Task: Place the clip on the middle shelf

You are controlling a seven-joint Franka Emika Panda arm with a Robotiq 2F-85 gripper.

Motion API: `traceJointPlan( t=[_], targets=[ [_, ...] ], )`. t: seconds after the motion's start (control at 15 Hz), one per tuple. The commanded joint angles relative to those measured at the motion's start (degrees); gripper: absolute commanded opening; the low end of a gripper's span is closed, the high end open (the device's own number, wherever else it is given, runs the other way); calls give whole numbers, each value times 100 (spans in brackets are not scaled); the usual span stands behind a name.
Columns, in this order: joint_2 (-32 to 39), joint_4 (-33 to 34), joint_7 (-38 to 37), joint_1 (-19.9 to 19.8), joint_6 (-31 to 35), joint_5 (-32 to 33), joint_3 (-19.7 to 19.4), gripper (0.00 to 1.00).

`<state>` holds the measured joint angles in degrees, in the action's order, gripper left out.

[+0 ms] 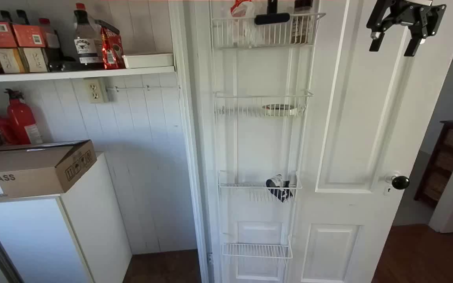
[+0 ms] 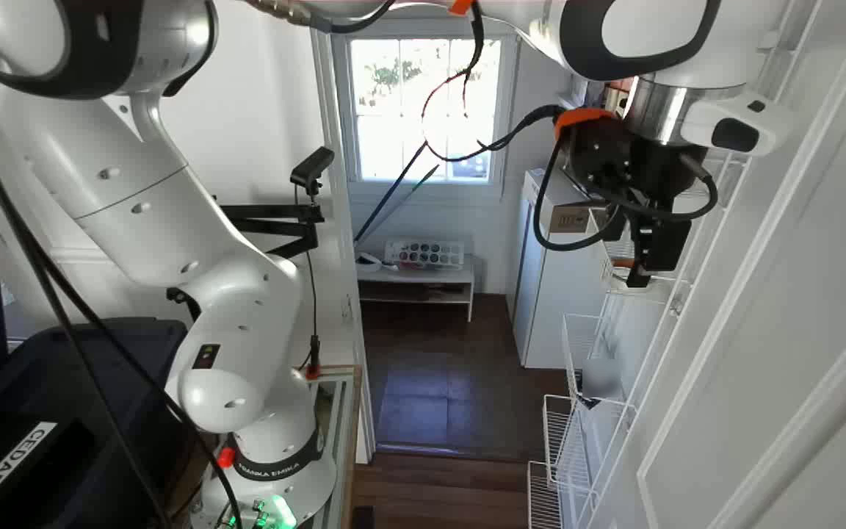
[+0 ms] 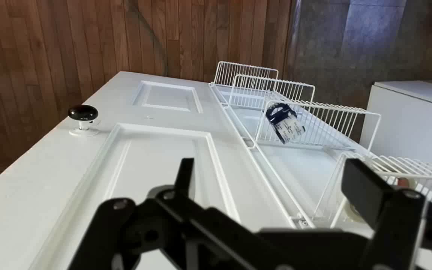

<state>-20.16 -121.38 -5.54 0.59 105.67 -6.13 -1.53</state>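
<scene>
Clip (image 1: 272, 18): black; in an exterior view its bar crosses the front edge of the top basket (image 1: 226, 19), near that edge's middle; a stem rises from the bar and runs out of view, so we cannot tell whether it hangs or lies there.
Clip's feel: light and stiff, we judge, a smooth plastic that may slip more readily than break.
Clip's hold: we would pinch the stem just above the bar, clear of the basket, which could snag it.
Gripper (image 1: 392, 48): its fingers (image 3: 362, 187) stand wide apart with nothing between them; in an exterior view it hangs beyond the top basket's right corner, in front of the door (image 1: 352, 118), well apart from the clip.
Middle shelf (image 1: 250, 96): we take it as the second basket down, though the third basket (image 1: 246, 186) could be meant; a round roll (image 1: 279, 112) sits near the second's right corner, a patterned item (image 3: 289, 127) near the third's.
Shelf surface: thin white wire with gaps; we would lay the clip flat towards the left corner, lest an end drop through.
Room: bottles (image 1: 87, 45) stand on a board shelf (image 1: 144, 70) past the baskets' left edge; wooden floor (image 3: 88, 37) lies below, a window (image 2: 412, 81) beyond.
</scene>
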Motion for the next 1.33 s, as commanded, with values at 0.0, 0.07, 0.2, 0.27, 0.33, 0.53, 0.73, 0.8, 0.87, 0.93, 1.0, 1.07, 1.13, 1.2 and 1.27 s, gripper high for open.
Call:
traceJointPlan(
  t=[0.0,0.07,0.2,0.27,0.33,0.53,0.73,0.8,0.87,0.93,1.0,1.07,1.13,1.2,1.27],
  targets=[
    [5,13,16,-57,-15,-17,47,100],
    [5,13,16,-57,-15,-17,47,100],
    [5,13,16,-57,-15,-17,47,100],
    [-39,14,105,-45,0,-17,35,100],
    [-121,-7,377,7,54,-84,-6,100],
    [-333,-98,1288,127,306,-150,-95,100],
    [-530,-223,1995,248,706,-350,-153,100],
    [-588,-260,2204,314,883,-454,-160,100],
    [-616,-286,2410,392,1028,-605,-186,100],
    [-606,-298,2615,488,1182,-764,-206,100],
    [-596,-311,2820,593,1326,-942,-227,100],
    [-585,-318,3047,707,1434,-1102,-246,100],
    [-567,-324,3275,826,1542,-1257,-259,100],
    [-549,-312,3475,925,1587,-1379,-275,100],
    [-525,-265,3613,978,1514,-1394,-280,100]
  ],
)
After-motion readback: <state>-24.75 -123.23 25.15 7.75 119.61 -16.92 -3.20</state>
